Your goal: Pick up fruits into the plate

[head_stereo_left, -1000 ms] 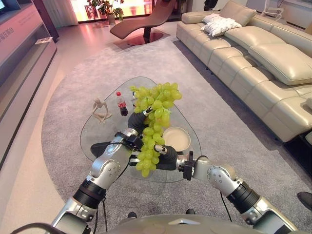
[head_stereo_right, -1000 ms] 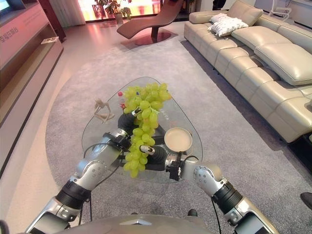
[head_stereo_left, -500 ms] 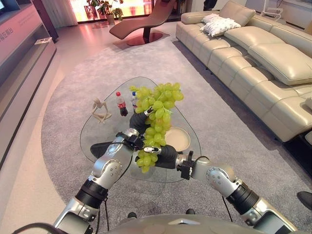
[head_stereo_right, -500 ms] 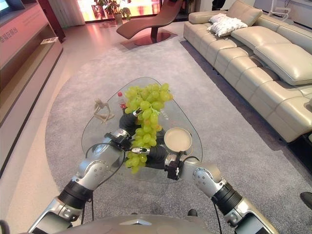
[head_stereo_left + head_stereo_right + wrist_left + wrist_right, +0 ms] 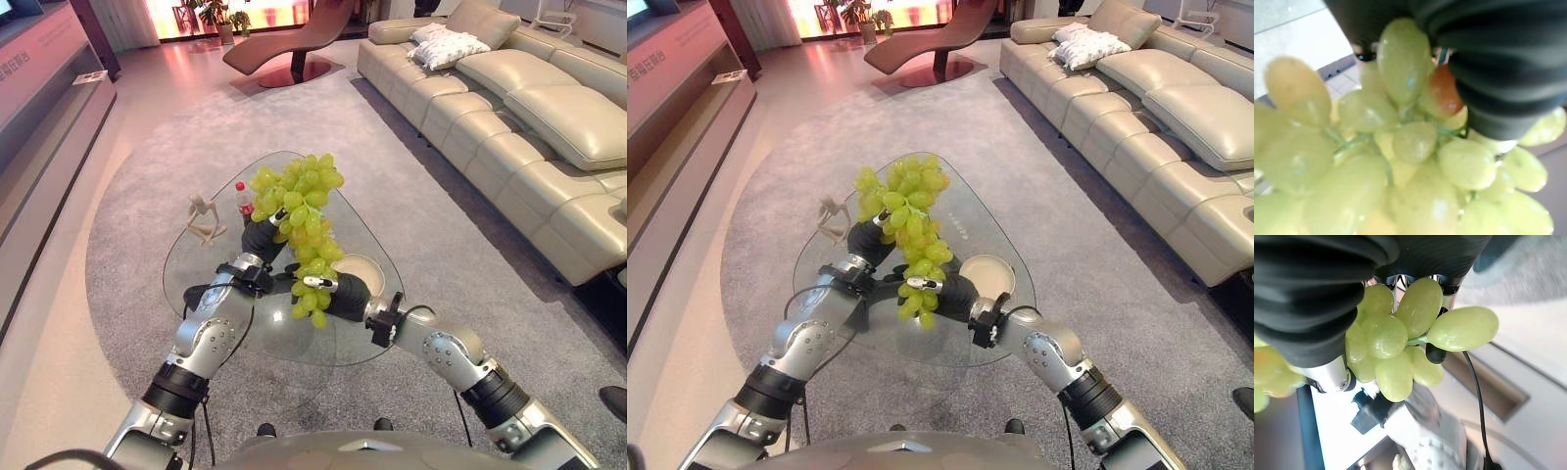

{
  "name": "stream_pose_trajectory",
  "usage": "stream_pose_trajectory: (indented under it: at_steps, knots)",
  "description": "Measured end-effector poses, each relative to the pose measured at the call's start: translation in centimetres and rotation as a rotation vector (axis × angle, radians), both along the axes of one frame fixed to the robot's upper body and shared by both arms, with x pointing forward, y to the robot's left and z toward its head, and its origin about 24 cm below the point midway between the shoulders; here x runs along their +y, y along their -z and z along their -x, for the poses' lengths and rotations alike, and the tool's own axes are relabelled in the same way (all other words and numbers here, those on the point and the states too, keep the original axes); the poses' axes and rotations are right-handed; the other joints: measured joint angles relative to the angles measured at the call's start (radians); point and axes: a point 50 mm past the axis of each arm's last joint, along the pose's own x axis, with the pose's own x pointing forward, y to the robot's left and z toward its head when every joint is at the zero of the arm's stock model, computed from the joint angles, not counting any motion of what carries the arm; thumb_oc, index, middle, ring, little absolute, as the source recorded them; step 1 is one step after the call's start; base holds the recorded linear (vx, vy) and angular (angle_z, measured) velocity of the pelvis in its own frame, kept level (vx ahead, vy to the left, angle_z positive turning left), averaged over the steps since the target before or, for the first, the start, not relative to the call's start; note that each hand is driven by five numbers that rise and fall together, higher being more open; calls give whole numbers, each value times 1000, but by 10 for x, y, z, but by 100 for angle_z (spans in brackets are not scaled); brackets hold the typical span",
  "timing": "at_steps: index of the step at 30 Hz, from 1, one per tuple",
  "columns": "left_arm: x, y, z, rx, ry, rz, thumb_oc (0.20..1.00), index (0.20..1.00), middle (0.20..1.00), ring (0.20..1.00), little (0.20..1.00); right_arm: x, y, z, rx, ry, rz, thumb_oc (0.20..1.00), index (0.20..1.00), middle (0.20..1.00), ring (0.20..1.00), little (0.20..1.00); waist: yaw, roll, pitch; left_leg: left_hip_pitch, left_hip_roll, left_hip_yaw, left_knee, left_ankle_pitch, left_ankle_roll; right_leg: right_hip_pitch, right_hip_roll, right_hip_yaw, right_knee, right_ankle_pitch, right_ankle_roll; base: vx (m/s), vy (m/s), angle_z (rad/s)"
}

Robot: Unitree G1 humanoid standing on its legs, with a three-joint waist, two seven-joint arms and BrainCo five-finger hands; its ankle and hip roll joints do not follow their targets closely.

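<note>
A big bunch of green grapes (image 5: 300, 211) hangs above the glass table (image 5: 338, 343). My left hand (image 5: 259, 239) is curled round its upper part from the left. Lower down, my right hand (image 5: 341, 293) reaches in from the right, a finger lying across the bunch's tail (image 5: 312, 299). Grapes press against the dark cover in the left wrist view (image 5: 1400, 147), and in the right wrist view the grapes (image 5: 1396, 333) sit between the fingers. The pale round plate (image 5: 989, 276) rests on the table just right of the hands, partly hidden by the right hand.
A small pale figurine (image 5: 203, 217) and a cola bottle (image 5: 242, 201) stand on the table's left half. A cream sofa (image 5: 529, 127) runs along the right, a low shelf unit (image 5: 39, 98) along the left. A dark shoe (image 5: 613, 399) shows at the lower right edge.
Both hands have stayed nearly in place over the table with the grapes. The bunch's lower end has risen and shifted right, toward the plate.
</note>
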Motion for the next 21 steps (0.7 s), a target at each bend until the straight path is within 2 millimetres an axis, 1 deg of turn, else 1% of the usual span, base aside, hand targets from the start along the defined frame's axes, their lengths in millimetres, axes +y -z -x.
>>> stream_pose_trajectory:
  at_steps: [1,3,7,8,9,11,14,18,21]
  knots:
    - [2,-1,0,-5,-1,-1,200,200,200,200,200,-7,-2,-3,-32,26,30,200,200,200,200,200,-1,0,10,0,0,0,0,0,0,0,0,0,0,0,0,0,0,0]
    - [2,-1,0,-10,3,-1,200,200,200,200,200,-12,-5,-7,-80,72,66,200,200,200,200,200,-2,-1,16,-1,0,0,0,1,1,0,1,0,0,0,0,0,0,0]
    - [2,-5,0,-46,34,7,200,200,200,200,200,-16,-10,-10,-178,151,117,200,200,200,200,200,-7,-1,21,0,0,1,0,-1,4,-1,0,0,0,-2,3,0,0,0]
    - [2,-8,1,-64,46,11,837,837,837,837,837,-17,-12,-11,-205,169,125,200,200,200,200,200,-7,-1,26,0,0,1,0,0,5,0,0,1,0,-3,3,0,0,0]
    - [2,-9,1,-73,51,13,1000,1000,1000,1000,1000,-17,-13,-11,-216,180,127,200,200,200,200,200,-7,-1,30,0,0,1,0,0,6,0,0,1,0,-3,3,0,0,0]
    - [1,-13,3,-109,86,19,1000,1000,1000,1000,1000,-26,-21,-16,-282,262,139,200,200,200,200,200,-7,0,41,0,-1,2,0,-1,6,0,0,2,0,-2,4,0,0,0]
    - [0,-12,6,-127,141,-2,1000,1000,1000,1000,1000,-37,-28,-22,-348,355,176,200,200,200,200,200,-8,0,42,1,-1,3,0,-3,6,0,0,2,0,-1,5,0,0,0]
    - [3,-12,8,-175,201,-94,1000,1000,1000,1000,1000,-45,-33,-26,-385,429,191,200,200,200,200,200,-14,8,47,2,-1,6,1,-5,7,0,1,3,0,-1,5,0,0,0]
    - [7,-11,8,-174,218,-152,1000,1000,1000,1000,1000,-49,-36,-28,-398,477,193,200,200,200,200,200,-20,12,49,3,-2,7,1,-5,7,0,2,2,0,0,4,0,0,0]
